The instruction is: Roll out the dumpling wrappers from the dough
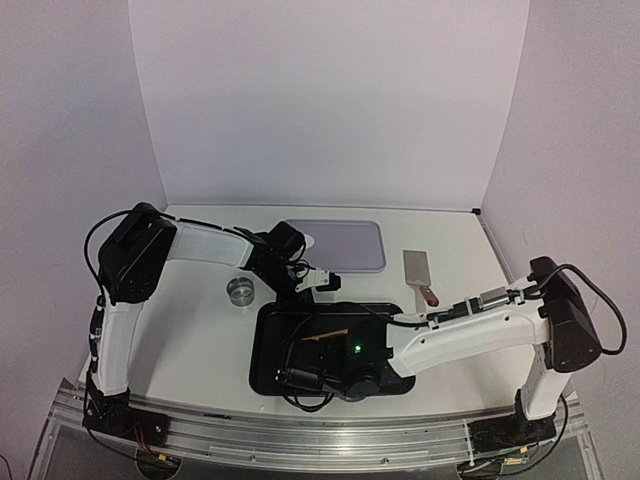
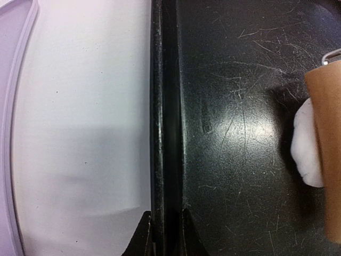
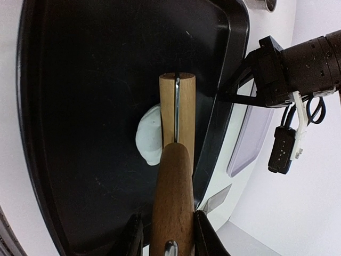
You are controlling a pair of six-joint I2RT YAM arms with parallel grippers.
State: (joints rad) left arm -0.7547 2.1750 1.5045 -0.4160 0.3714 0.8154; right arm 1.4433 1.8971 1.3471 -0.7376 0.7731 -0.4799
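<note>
Right fingers (image 3: 205, 237) part-open, snug around roller handle (image 3: 171, 197)

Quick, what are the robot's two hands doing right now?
Left gripper: closed on the rim of the black tray.
Right gripper: closed, holding the rolling pin by its handle.

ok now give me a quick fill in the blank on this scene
1. The right gripper holds a rolling pin that partly hides the white ____.
2. That lump lies in the ____ tray.
3. The left gripper is clamped on this tray's ____.
Missing: dough; black; rim.
</note>
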